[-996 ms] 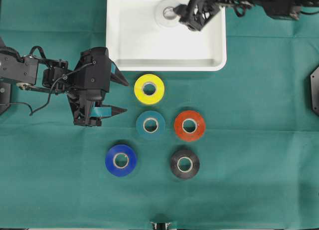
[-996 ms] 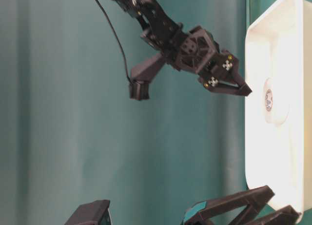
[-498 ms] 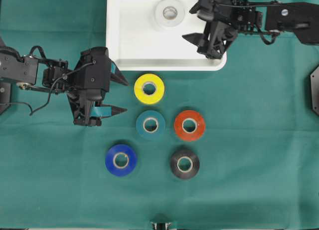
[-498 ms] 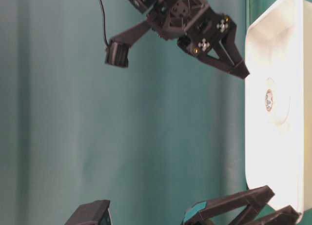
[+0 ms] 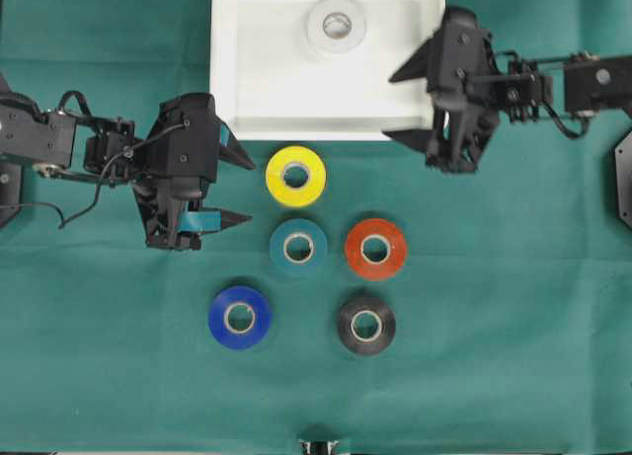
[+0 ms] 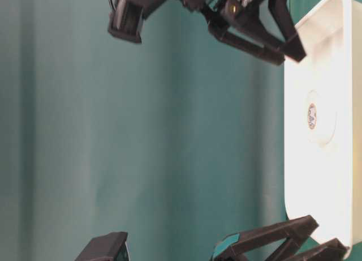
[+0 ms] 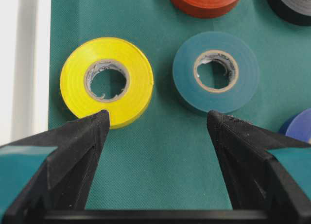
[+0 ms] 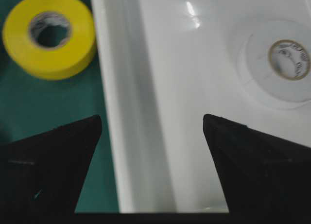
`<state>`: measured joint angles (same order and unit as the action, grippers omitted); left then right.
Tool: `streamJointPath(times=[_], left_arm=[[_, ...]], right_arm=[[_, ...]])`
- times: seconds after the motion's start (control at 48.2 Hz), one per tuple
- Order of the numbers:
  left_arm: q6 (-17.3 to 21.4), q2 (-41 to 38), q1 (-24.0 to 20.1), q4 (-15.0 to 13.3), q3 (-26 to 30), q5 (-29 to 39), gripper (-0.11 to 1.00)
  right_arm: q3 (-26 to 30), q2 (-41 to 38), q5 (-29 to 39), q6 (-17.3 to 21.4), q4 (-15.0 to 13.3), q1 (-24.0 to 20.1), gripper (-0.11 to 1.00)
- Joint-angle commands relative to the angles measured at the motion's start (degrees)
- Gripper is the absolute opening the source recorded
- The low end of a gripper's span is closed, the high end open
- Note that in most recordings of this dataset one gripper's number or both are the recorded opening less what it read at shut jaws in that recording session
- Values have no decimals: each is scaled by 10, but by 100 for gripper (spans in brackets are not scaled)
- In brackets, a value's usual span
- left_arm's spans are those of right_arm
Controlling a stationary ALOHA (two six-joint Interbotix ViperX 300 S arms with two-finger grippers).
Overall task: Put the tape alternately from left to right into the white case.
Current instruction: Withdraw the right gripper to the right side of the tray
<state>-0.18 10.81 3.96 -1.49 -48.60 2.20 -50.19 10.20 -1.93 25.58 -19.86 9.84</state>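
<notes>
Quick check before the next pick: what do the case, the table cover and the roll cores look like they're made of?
The white case looks like smooth glossy plastic: its floor shows bright glints in the right wrist view. The green table cover looks like matte non-woven fabric, with a fine dotted texture in the left wrist view. The yellow roll and teal roll seem to have pale cardboard cores with rough, fibrous inner edges.

Black arms point(image 5: 59, 144) with looping cables; teal-padded left pincer point(image 5: 240, 188).

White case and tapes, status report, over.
Both grippers open, empty: left gripper, right gripper. White roll in white case. Five rolls on cloth. Nothing blocking.
</notes>
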Motion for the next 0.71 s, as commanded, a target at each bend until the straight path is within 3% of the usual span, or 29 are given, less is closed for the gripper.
streamJointPath(times=[0.0, 0.685], left_arm=[[1, 6, 2, -1, 13, -2, 85], [1, 6, 2, -1, 13, -2, 85]], right_arm=[[-4, 23, -8, 1, -2, -11, 84], [-47, 58, -12, 1, -1, -90, 84]])
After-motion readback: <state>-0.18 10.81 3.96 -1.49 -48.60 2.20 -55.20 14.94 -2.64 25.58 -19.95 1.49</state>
